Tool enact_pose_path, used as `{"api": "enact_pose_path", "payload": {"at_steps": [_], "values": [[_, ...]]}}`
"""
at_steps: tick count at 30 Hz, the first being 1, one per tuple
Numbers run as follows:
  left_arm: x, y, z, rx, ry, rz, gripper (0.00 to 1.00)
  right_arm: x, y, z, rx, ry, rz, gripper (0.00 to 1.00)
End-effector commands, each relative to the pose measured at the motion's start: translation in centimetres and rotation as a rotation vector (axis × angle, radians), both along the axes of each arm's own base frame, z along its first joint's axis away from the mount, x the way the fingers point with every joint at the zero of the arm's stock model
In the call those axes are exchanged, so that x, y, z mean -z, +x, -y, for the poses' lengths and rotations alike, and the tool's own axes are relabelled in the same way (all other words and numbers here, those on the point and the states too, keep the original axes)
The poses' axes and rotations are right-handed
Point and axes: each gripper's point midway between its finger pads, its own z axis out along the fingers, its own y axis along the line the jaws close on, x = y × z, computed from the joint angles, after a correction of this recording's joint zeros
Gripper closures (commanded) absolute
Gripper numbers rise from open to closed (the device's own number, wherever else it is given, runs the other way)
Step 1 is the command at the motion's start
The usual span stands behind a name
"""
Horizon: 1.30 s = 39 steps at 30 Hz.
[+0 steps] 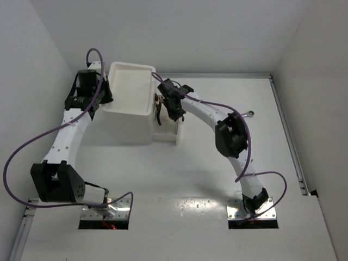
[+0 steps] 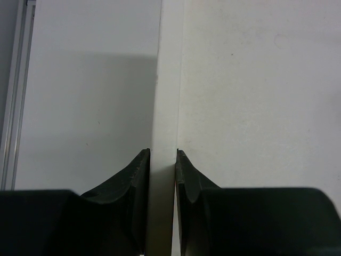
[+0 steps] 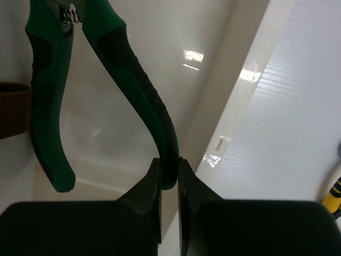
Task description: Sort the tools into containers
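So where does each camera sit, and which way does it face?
Top external: above and behind, looking down on the left arm, right arm and large white plastic drawer box.
Left wrist: on the left gripper, looking along its black fingers clamping that box's rim.
Right wrist: on the right gripper, its fingers pinching green-handled pliers.
The first two share that box.

- Large white drawer box: shallow rimmed top, upright on the desk (image 1: 190,174).
- Small white drawer (image 1: 166,135): narrower, pulled out of the large box's right side.
- Pliers (image 3: 152,104): green-and-black handles spread, one handle nipped in the right gripper (image 3: 169,162) jaws, hanging into the small drawer.
- Silver wrench (image 1: 249,114): lying flat, well right of both box and drawer.
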Motion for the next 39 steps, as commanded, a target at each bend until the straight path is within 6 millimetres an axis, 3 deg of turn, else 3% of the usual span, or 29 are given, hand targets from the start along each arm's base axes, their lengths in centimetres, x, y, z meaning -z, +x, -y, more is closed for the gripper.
{"api": "enact_pose_path", "payload": {"at_steps": [1, 9, 14, 21, 23, 24, 27, 30, 32, 35, 39], "values": [[5.6, -2.6, 1.8, 0.03, -0.045, -0.212, 1.0, -2.3, -0.4, -5.0, -0.05, 0.154, 0.036, 1.0], [5.6, -2.6, 1.8, 0.03, -0.045, -0.212, 1.0, 0.4, -1.6, -5.1, -0.036, 0.156, -0.041, 1.0], [5.6, -2.6, 1.8, 0.03, -0.045, -0.212, 1.0, 2.8, -1.6, -4.1, -0.009, 0.133, -0.086, 1.0], [5.6, -2.6, 1.8, 0.03, -0.045, -0.212, 1.0, 3.2, -1.8, -4.2, -0.003, 0.139, -0.102, 1.0], [6.0, -2.8, 1.8, 0.03, -0.045, -0.221, 1.0, 3.2, -1.7, -4.5, -0.008, 0.151, -0.1, 0.83], [6.0, -2.8, 1.8, 0.03, -0.045, -0.221, 1.0, 3.2, -1.7, -4.5, -0.016, 0.147, -0.099, 0.8], [6.0, -2.8, 1.8, 0.03, -0.045, -0.221, 1.0, 2.3, -1.3, -4.2, -0.009, 0.161, -0.082, 0.63], [6.0, -2.8, 1.8, 0.03, -0.045, -0.221, 1.0, 2.1, -1.1, -3.6, -0.017, 0.153, -0.078, 0.56], [6.0, -2.8, 1.8, 0.03, -0.045, -0.221, 1.0, 2.1, -1.2, -3.8, -0.033, 0.158, -0.085, 0.56], [6.0, -2.8, 1.8, 0.03, -0.045, -0.221, 1.0, 0.3, -0.1, -3.9, -0.048, 0.18, -0.041, 0.6], [6.0, -2.8, 1.8, 0.03, -0.045, -0.221, 1.0, -3.4, 0.6, -4.2, -0.06, 0.219, 0.033, 0.6]]}}
